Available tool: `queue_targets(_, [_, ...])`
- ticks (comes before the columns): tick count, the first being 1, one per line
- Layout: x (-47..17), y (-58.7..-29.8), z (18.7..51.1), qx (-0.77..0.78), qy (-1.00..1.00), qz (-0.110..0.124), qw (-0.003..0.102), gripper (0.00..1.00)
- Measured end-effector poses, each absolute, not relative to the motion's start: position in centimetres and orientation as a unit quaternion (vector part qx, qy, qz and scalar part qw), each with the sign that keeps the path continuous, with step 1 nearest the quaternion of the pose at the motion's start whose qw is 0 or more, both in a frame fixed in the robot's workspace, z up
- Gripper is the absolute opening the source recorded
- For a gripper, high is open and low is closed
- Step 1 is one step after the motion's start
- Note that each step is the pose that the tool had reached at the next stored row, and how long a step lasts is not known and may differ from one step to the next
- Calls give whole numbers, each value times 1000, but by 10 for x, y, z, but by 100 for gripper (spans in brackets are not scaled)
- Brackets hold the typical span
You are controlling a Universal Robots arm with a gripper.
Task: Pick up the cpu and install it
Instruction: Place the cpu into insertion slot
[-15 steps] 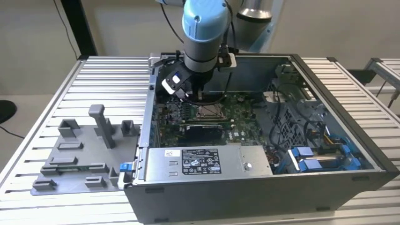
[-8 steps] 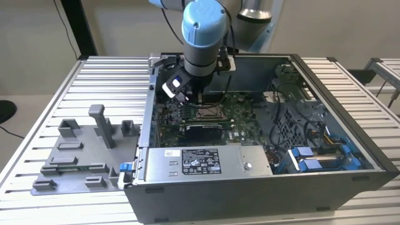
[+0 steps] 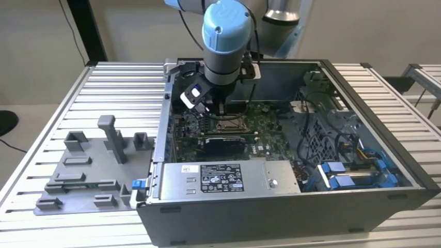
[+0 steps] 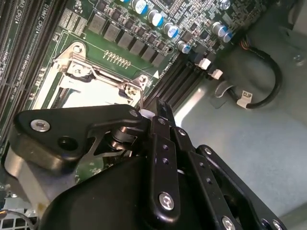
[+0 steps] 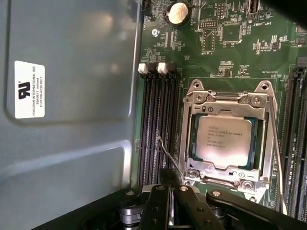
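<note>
Currently the arm reaches down into the open computer case (image 3: 386,155), which sits on the slatted metal table (image 3: 124,82). The gripper (image 3: 210,108) hangs low over the green motherboard (image 3: 265,121), on the exterior view's left side of the case interior.

Position of the cpu (image 5: 224,141): seated flat in its socket, pale silver top facing up. The socket frame (image 5: 225,98) lies around all four edges of it. It is not in the gripper.

Gripper state: in both wrist views the black fingers (image 5: 169,173) are drawn together to a narrow tip (image 4: 162,106), with no gap to see and no chip between them. The tip sits just beside the frame's edge, on the side towards the memory slots (image 5: 156,129).

A thin wire lever (image 5: 165,153) runs slantwise between the slots and the frame, up to the fingertips (whether the tip touches or pinches it I cannot tell).

Other items noted:
- Coin cell (image 5: 178,13) on the board, well apart from the socket.
- White label (image 5: 29,89) on the grey case wall.
- Power supply (image 3: 227,178) along the near side of the case.
- Grey fixture blocks (image 3: 90,165) on the table, outside the case on the exterior view's left.
</note>
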State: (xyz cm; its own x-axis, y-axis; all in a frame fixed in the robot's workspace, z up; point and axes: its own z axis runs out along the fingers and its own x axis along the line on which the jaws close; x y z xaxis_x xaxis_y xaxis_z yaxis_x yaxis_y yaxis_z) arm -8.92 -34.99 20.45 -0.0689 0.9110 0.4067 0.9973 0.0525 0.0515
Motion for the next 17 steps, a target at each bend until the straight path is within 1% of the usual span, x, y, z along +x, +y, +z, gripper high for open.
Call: queue_targets(17, [-76,-350,198,-669,-713,-162,134,0])
